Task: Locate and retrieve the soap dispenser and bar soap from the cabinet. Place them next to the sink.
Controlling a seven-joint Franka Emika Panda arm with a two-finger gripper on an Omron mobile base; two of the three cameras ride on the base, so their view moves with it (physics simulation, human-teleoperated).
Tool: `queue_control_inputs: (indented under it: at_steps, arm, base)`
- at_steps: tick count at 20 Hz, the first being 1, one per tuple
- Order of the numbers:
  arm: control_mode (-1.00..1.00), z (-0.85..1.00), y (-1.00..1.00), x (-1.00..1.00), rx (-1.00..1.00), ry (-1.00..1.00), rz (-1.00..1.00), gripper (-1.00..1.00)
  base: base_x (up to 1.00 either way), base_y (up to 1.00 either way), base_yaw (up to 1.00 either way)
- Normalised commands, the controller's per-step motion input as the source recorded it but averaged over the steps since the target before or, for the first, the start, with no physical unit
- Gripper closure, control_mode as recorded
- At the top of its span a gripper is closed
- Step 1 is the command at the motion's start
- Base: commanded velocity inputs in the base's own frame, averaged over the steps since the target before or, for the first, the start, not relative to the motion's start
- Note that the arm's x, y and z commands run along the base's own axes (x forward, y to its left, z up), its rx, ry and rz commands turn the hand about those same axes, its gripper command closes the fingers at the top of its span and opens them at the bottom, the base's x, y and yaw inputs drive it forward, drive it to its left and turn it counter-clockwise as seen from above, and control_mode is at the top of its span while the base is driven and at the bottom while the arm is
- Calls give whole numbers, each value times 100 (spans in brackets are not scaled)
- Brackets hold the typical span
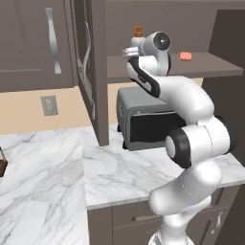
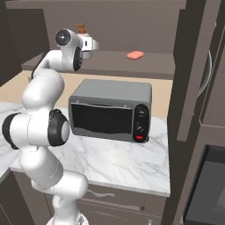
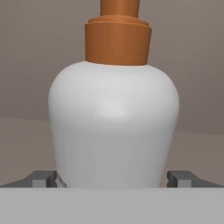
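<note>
The soap dispenser, white with an orange pump, stands upright at the left of the cabinet shelf. My gripper is open and reaches in at shelf height, with a dark fingertip low on each side of the bottle. From the right base the pump top pokes up just behind my hand. The salmon-pink bar soap lies flat on the same shelf, farther right. The sink is out of view.
The dark cabinet door hangs open left of the shelf, its silver handle facing out. A grey toaster oven sits on the marble counter right under the shelf. A tall dark panel bounds the right side.
</note>
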Motion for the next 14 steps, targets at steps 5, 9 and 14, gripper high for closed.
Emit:
queue_control_inputs:
  at_steps: [5, 9, 14]
  arm:
    - [-100, -3, 2, 17, 0, 0, 0, -100]
    - [-100, -4, 3, 15, 0, 0, 0, 100]
    - [-100, -1, 0, 4, 0, 0, 0, 100]
  base:
    - [0, 0, 0]
    - [0, 0, 0]
    - [0, 0, 0]
